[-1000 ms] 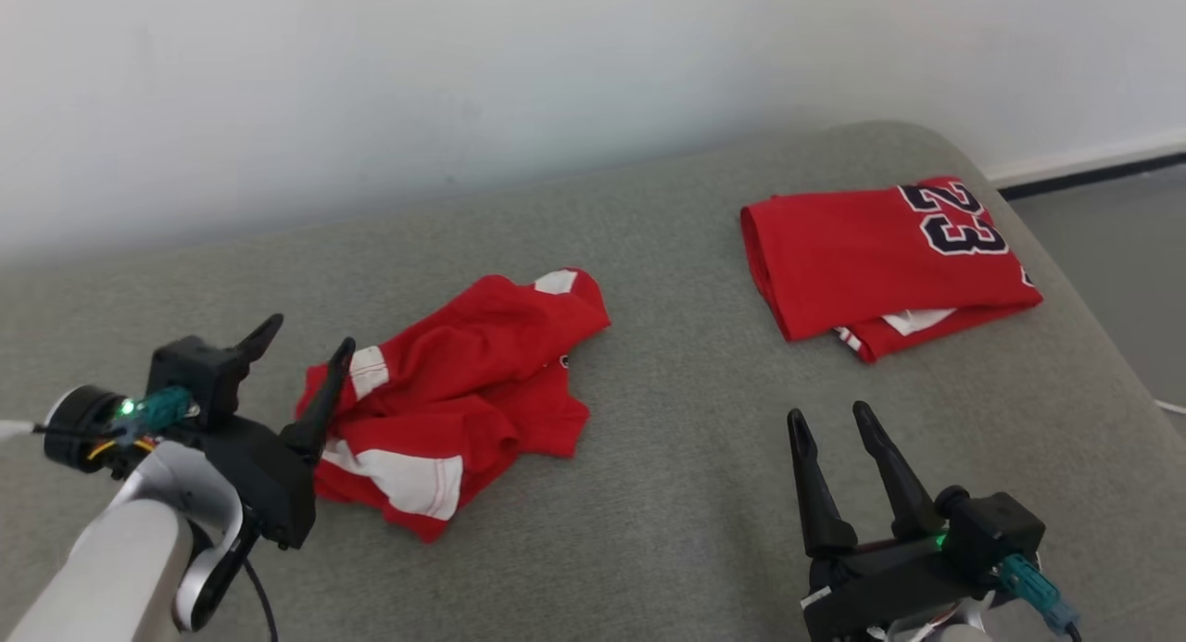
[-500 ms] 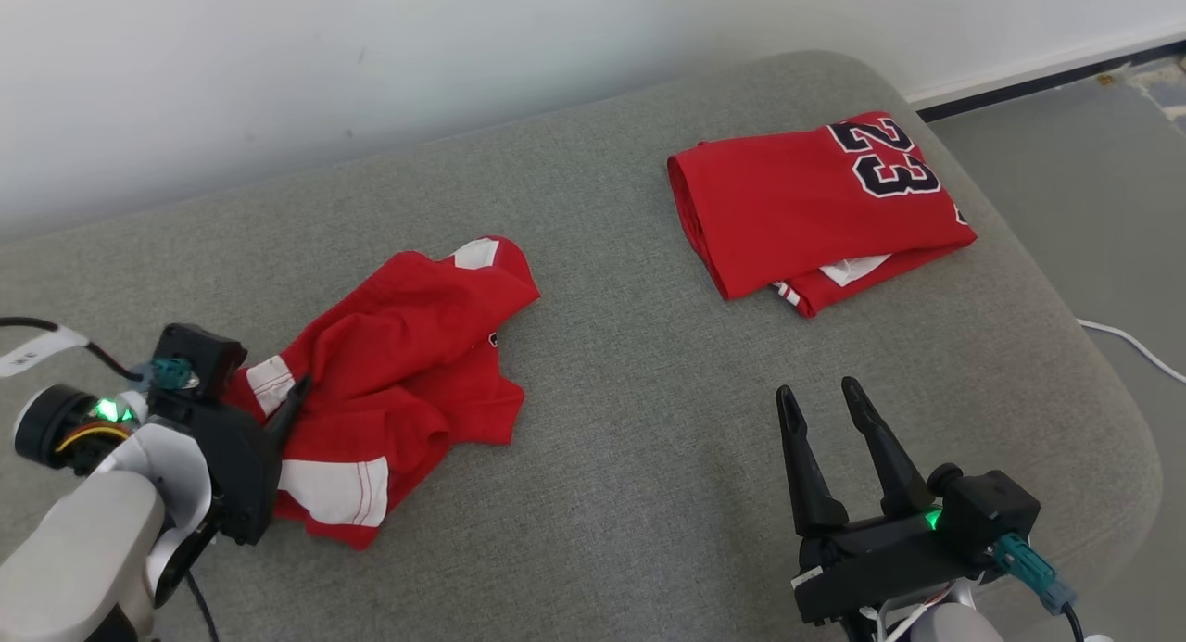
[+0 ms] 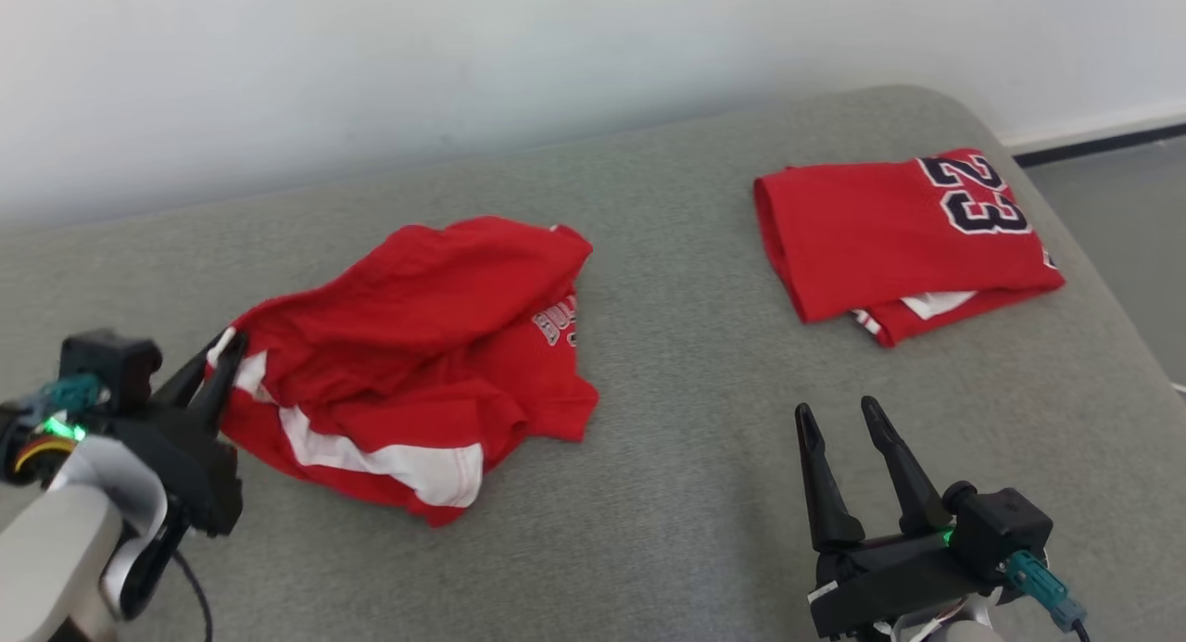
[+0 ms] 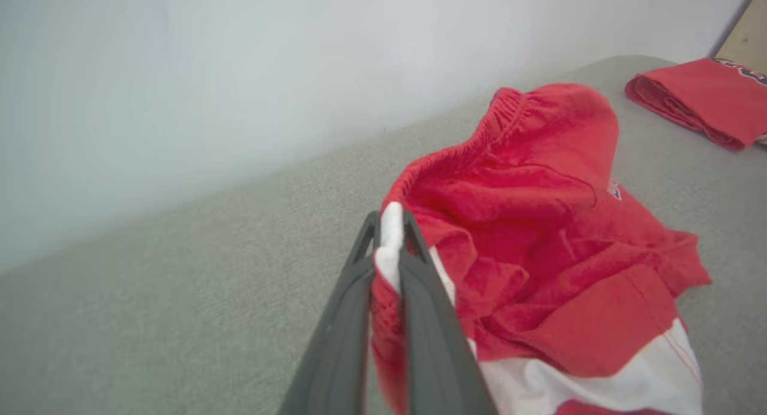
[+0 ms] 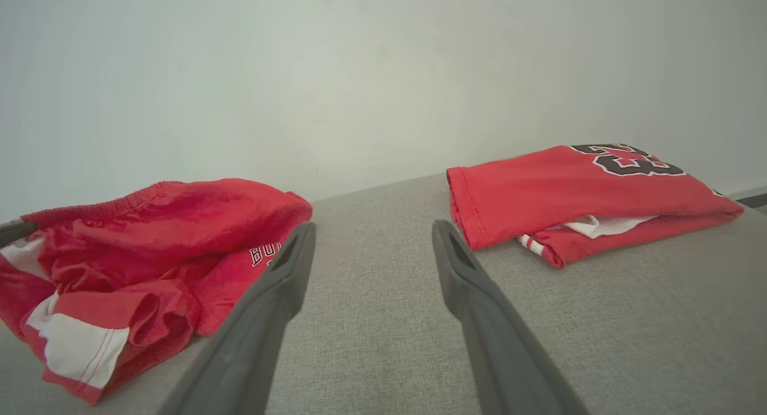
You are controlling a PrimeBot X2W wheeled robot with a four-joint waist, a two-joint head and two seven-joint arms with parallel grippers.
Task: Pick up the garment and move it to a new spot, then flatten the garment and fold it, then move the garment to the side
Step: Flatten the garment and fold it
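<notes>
- Two red clothes lie on the grey cushion (image 3: 667, 457): the crumpled garment (image 3: 417, 336) at the left and a folded jersey (image 3: 889, 234) numbered 23, well apart at the far right.
- The left end effector (image 3: 227, 347) is pressed together on the garment's white-trimmed left edge. In the left wrist view a white fold sits pinched at its tips (image 4: 390, 223).
- A second ago those fingers stood spread beside that edge, with no cloth between them.
- The garment's shape has changed. It was a tighter heap and is now drawn out toward the left end effector, with the held edge looking lifted. White lettering now shows on its right half.
- The right end effector (image 3: 836, 409) is spread and holds nothing, over bare cushion at the lower right, apart from both clothes, as it was before.
- The head camera has shifted across the frames, so the jersey's new place in the picture is not a move. It lies folded as it did.
</notes>
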